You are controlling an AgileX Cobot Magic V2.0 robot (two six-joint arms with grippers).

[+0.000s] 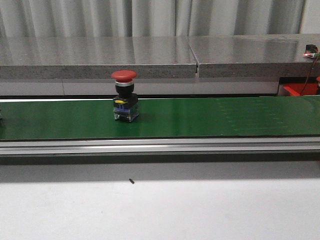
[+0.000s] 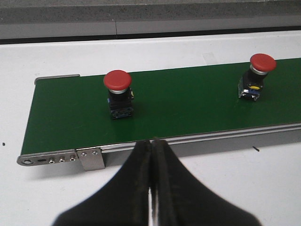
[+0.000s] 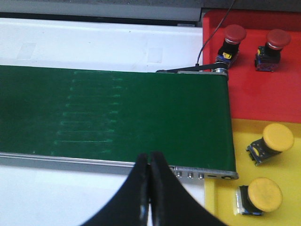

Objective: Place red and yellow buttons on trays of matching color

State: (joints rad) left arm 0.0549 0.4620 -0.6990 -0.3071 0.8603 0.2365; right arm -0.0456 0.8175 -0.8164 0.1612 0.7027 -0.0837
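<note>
Left gripper (image 2: 152, 141) has its jaws together near the green belt's (image 2: 188, 99) end, where two red buttons (image 2: 117, 81) (image 2: 262, 62) stand. Right gripper (image 3: 149, 157) likewise pressed together. Past the belt's other end, red tray (image 3: 263, 89) holds two red buttons (image 3: 233, 33), yellow tray (image 3: 249, 141) two yellow ones (image 3: 277, 137).
</note>
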